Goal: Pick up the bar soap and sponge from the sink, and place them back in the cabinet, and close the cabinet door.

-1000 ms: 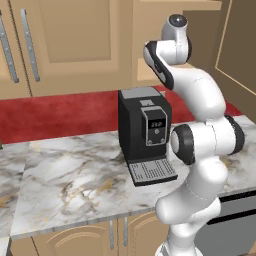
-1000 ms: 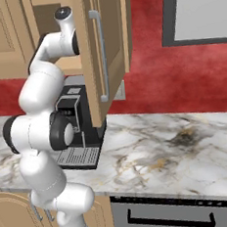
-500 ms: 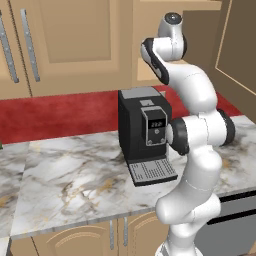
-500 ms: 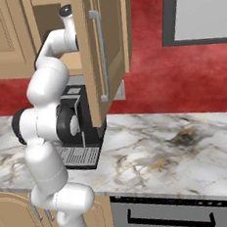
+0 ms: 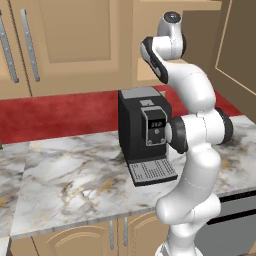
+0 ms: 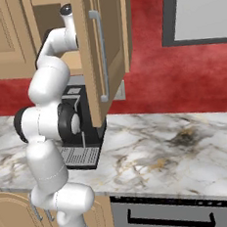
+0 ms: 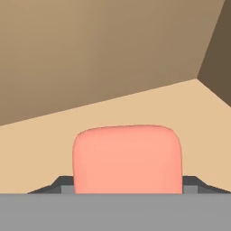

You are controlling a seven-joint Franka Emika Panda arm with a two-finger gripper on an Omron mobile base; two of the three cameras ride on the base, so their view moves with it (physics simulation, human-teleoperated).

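Salmon-pink bar soap, flat with rounded corners, sits right at the gripper in the hand view. Its lower edge lies between the two dark finger tips, so I judge the pincer clamped on it, though the contact itself is hidden.

Beyond the soap: plain tan shelf floor and walls of the light tan wooden wall cabinet. Soap hangs over the near part of the shelf; whether it touches the shelf, I can't tell.

Near-to-far in the base views:
- White-grey marble counter in front, black coffee machine on it, arm rising just beside it.
- Arm reaches up into the open cabinet above the machine.
- Tall tan cabinet door with the long silver bar handle stands open, hiding the wrist in the right base view.

Progress, as a judgement: soap is picked and carried to the cabinet, release not yet done. Left: let go, fetch the yellow-brown sponge, shelve it, shut the door. Sponge and sink aren't anywhere I can point to.

Versus half a second ago: base views are unshifted, coffee machine and door are unmoved. The upper arm looks marginally repositioned at the cabinet opening, a small change at most.
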